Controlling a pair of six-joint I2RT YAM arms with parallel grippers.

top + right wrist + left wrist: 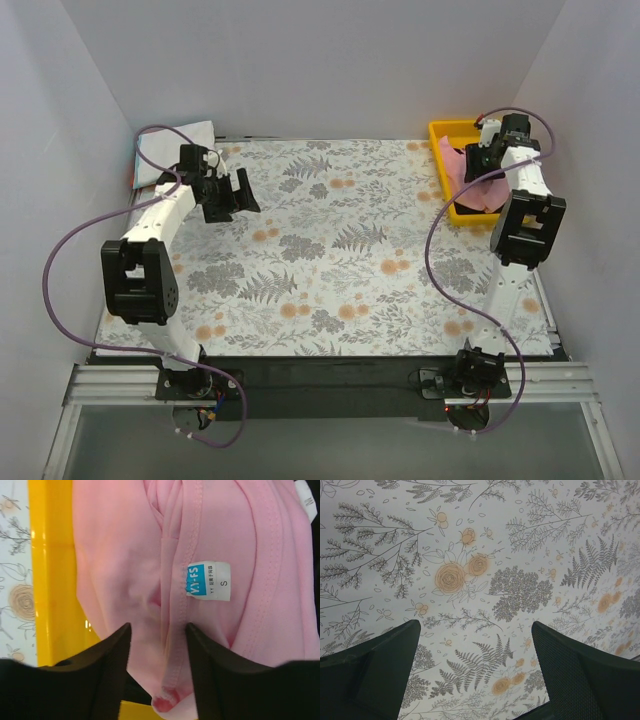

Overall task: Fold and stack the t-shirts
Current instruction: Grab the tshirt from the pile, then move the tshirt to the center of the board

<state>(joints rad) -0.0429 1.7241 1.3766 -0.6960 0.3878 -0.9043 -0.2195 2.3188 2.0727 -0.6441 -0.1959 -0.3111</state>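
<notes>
Right gripper (158, 630) is down inside the yellow tray (50, 580) at the upper right of the top view, directly over the light pink t-shirt (125, 555), which lies crumpled in the tray. In the right wrist view the fingers are drawn partway together with a raised ridge of pink cloth between them, running along the stitched collar seam just left of the size label (210, 580). They are closing on that ridge but do not yet pinch it. Judgement: the seam is a sensible hold, since doubled cloth bunches into something the fingers can bite and is less likely to slip than a single layer. Risk: lifting by the collar alone leaves the rest hanging and may drag it on the tray wall. Left gripper (228, 195) hangs over the floral table cloth (470, 530) at the upper left of the top view, fingers spread wide and holding nothing; the left wrist view shows only printed cloth between them. Judgement: it waits clear of the middle so the shirt can be laid flat there, and it is ready to take a second corner. Folded stack (178, 140) sits at the far upper left corner, beyond the left gripper and apart from it, pale on top, with an orange edge at its lower left. Step in hand: fetching the next shirt; folding not yet begun.
</notes>
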